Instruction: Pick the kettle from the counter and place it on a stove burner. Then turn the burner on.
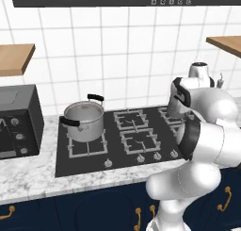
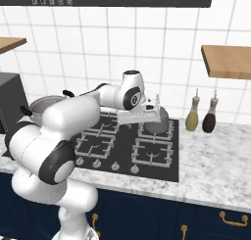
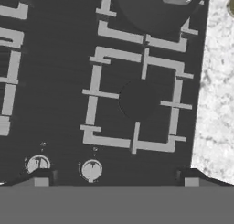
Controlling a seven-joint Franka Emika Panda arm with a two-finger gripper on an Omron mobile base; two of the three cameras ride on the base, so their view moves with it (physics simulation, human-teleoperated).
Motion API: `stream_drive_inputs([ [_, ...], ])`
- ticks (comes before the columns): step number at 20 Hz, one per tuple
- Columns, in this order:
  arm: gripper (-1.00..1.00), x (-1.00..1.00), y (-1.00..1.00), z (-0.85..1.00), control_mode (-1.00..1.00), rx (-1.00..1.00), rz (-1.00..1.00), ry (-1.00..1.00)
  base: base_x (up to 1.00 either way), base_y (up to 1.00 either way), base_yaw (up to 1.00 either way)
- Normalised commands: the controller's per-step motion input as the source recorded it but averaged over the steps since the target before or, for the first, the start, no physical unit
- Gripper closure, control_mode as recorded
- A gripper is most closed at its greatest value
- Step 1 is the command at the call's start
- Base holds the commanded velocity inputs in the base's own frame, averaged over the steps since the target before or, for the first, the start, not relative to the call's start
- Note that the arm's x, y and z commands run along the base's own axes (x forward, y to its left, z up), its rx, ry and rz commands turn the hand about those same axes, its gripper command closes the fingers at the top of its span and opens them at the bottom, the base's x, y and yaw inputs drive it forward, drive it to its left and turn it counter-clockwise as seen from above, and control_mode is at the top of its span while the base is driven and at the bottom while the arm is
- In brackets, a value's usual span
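Note:
The small grey kettle (image 2: 158,122) stands on the back right stove burner of the black cooktop (image 2: 162,170), partly behind my hand. In the hand view its rounded body (image 3: 155,8) fills the top edge. My gripper (image 2: 147,117) hovers over the right side of the cooktop, just in front of the kettle and apart from it. Its two fingertips (image 3: 41,179) rise far apart at the bottom of the hand view, open with nothing between them. Straight below lies the bare front right burner (image 3: 137,99) under its grate, with two silver knobs (image 3: 91,169) at the near edge.
A bigger steel pot (image 1: 84,119) with black handles sits on the back left burner. Two slim bottles (image 2: 192,116) stand on the marbled counter (image 2: 215,156) right of the cooktop. A dark oven box (image 1: 19,121) stands at the left. Wooden shelves (image 2: 228,60) hang above.

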Motion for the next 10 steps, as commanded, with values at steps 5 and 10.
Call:
stream_drive_inputs([
  [5, -1.0, -0.12, 0.22, -0.06, -1.0, 0.32, -0.14, 0.23, 0.0, 0.0, 0.0],
  [10, -1.0, -0.07, 0.2, -0.07, -1.0, 0.04, -0.07, 0.54, 0.0, 0.0, 0.0],
])
